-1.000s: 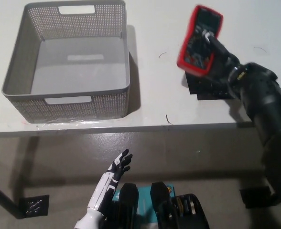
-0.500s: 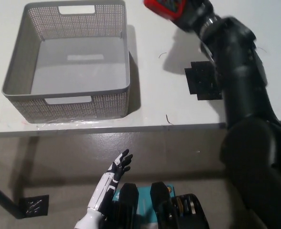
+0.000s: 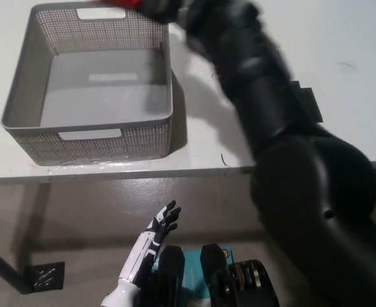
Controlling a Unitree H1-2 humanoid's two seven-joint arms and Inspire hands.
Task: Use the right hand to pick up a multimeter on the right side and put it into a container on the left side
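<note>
Only a red sliver of the multimeter [image 3: 116,2] shows at the picture's top edge, above the far rim of the grey mesh container [image 3: 86,125]. My black right hand [image 3: 164,7] is shut on it, blurred and partly cut off by the frame. The black right arm stretches from the bottom right across the table to the container's far right corner. Nothing lies inside the container. My white left hand [image 3: 151,240] rests open, low in the picture and below the table's front edge.
A black square patch [image 3: 308,102] on the white table [image 3: 201,150] shows partly from behind my right arm. The table's front edge runs across the middle of the picture. A small black marker [image 3: 46,275] lies on the floor at lower left.
My right arm has swung left with the multimeter, from above the table's right side to the container's far rim. The left hand has stayed put.
</note>
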